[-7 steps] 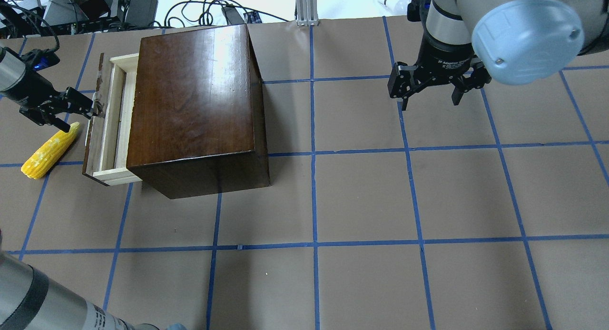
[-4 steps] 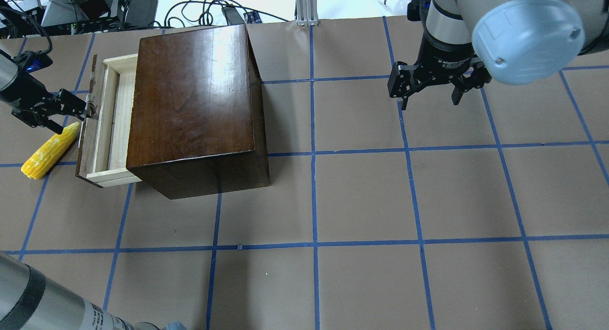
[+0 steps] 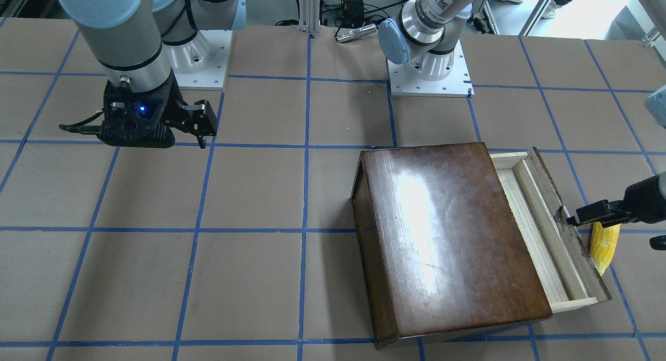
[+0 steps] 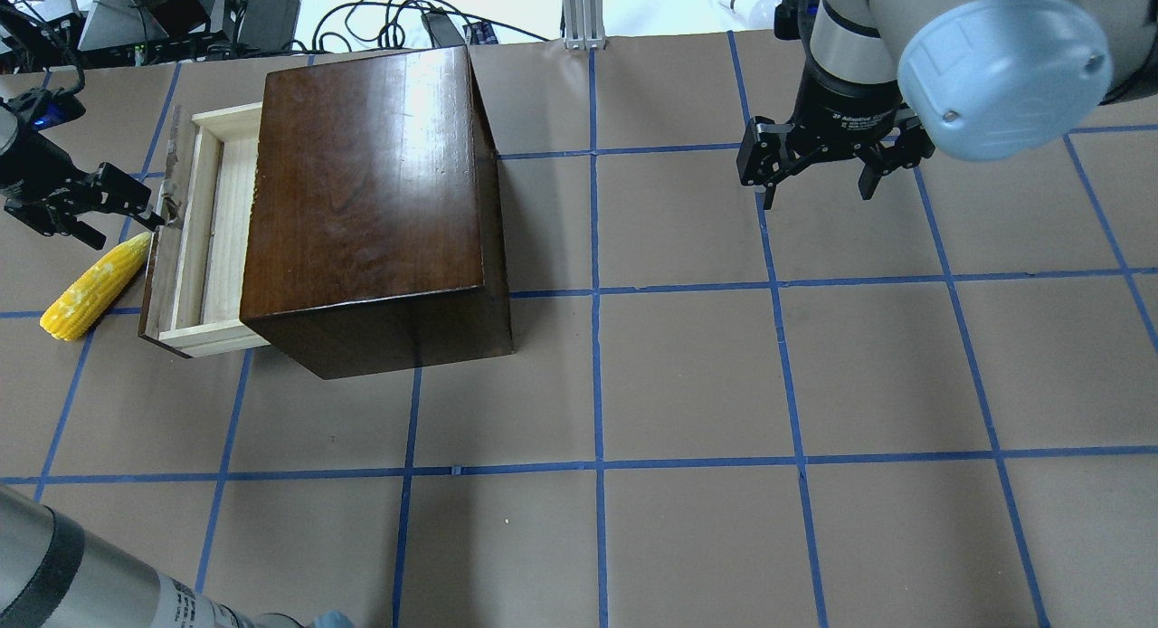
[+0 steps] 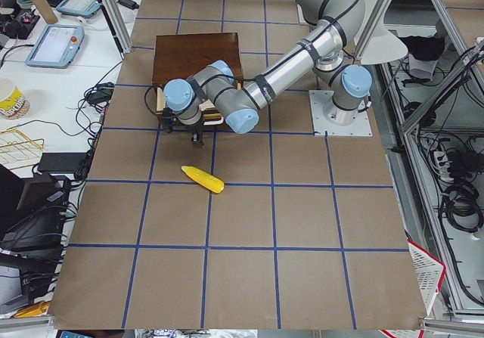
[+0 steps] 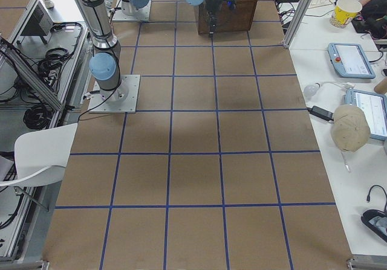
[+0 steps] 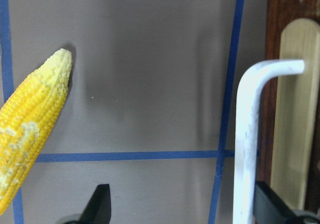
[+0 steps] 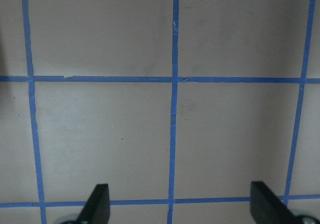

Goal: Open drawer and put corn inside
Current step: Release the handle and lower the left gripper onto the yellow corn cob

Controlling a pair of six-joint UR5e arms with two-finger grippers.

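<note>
The drawer (image 4: 210,234), a pale wood tray with a chipped dark front panel (image 4: 161,248), stands partly out of the dark-brown box (image 4: 371,194) toward the table's left. My left gripper (image 4: 127,225) is open at the front panel. In the left wrist view the white handle (image 7: 248,139) sits just inside one fingertip (image 7: 270,206). The yellow corn (image 4: 95,286) lies on the table beside the drawer front, its tip near the panel; it also shows in the left wrist view (image 7: 30,129) and the front view (image 3: 603,244). My right gripper (image 4: 819,192) is open and empty, far right.
The table (image 4: 688,375) is brown paper with a blue tape grid. Cables and equipment (image 4: 136,22) lie beyond the far edge behind the box. The arms' bases (image 3: 426,75) stand at the robot's side of the table.
The left gripper has moved left and the drawer has slid further out of the box with it. The corn and the right arm have not moved.
</note>
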